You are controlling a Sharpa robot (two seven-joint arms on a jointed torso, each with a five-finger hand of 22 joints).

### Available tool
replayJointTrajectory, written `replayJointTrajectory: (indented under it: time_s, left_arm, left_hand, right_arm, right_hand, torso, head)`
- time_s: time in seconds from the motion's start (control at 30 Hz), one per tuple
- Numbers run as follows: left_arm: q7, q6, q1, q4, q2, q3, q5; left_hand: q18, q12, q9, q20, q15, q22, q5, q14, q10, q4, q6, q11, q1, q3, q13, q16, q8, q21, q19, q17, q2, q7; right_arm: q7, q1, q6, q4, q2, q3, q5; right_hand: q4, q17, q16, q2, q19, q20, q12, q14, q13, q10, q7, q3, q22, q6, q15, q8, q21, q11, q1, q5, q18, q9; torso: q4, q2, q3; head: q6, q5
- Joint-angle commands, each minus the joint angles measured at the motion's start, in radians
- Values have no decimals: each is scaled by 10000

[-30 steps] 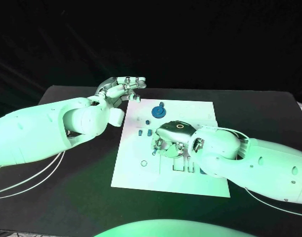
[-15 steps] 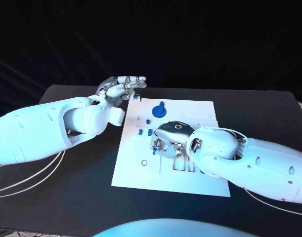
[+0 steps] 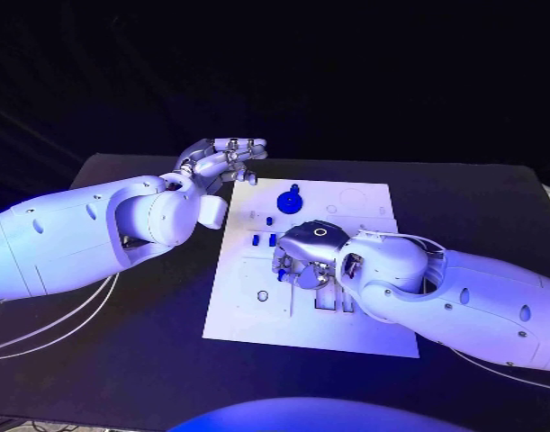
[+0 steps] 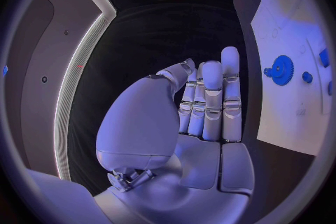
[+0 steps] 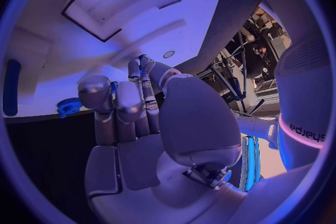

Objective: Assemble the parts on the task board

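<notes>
The white board (image 3: 303, 297) lies flat in the middle of the black table (image 3: 482, 207), and the small blue parts sit in its upper half: a gear (image 3: 291, 202) near the far edge and a few smaller pegs (image 3: 265, 239) just below it, within reach of either arm. The right hand (image 3: 309, 256) is down over the middle of the board, palm toward it, probably holding a small part in the air there. In the right wrist view its fingers (image 5: 115, 103) are curled in close together and a sliver of blue shows between them, so it may be pinching a small part, but I cannot tell for certain whether it holds anything. The left hand (image 3: 223, 160) hangs over the table just past the board's far left corner, likely parked out of the way; its fingers (image 4: 210, 101) are straight and side by side, touching nothing, released and empty.
</notes>
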Motion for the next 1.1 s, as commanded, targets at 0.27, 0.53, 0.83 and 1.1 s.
replayJointTrajectory:
  time_s: [0.27,0.53,0.83,1.1]
  left_arm:
    - [16,191,4,20,9,5,-64]
    - [4,184,4,24,9,5,-65]
    - [-10,174,4,11,6,5,-65]
    - [-16,183,4,-22,9,4,-65]
  left_hand:
    - [113,67,-10,29,8,-10,39,-68,-63,22,-14,-7,24,-54,9,-53,43,-31,-64,-10,82,44]
    - [113,85,-12,32,10,-21,41,-85,-77,12,-16,-7,31,-60,11,-71,47,-48,-67,-45,92,42]
    - [113,85,-12,32,10,-21,41,-85,-77,12,-16,-7,31,-60,11,-71,47,-48,-67,-45,92,42]
    - [113,85,-12,32,10,-21,41,-85,-77,12,-16,-7,31,-60,11,-71,47,-48,-67,-45,92,42]
  right_arm:
    - [-228,-57,508,-8,-7,-54,-392]
    - [-226,-60,483,8,-23,-59,-263]
    - [-264,-60,-274,29,-123,-62,-194]
    - [-212,-63,-1259,269,-475,-53,-107]
  right_hand:
    - [62,8,43,8,20,29,-45,238,-14,-8,39,-11,7,56,29,20,57,39,-114,9,5,7]
    - [162,-43,22,-227,-38,97,-316,212,-142,-390,215,-153,-77,-384,147,-257,19,190,-395,142,12,-85]
    - [314,-306,-149,-754,-416,354,-333,80,-358,-1810,450,-1118,-758,-1650,401,-472,-377,505,-713,377,143,-332]
    - [324,-391,-198,-609,-409,372,-152,53,-341,-1903,483,-1286,-775,-1504,421,-403,-388,529,-577,594,145,-290]
  torso:
    - [2,-5,1]
    - [-7,-3,-4]
    - [4,-2,4]
    - [-8,-6,13]
  head:
    - [-12,-11]
    - [-27,3]
    - [-13,-20]
    - [16,-30]
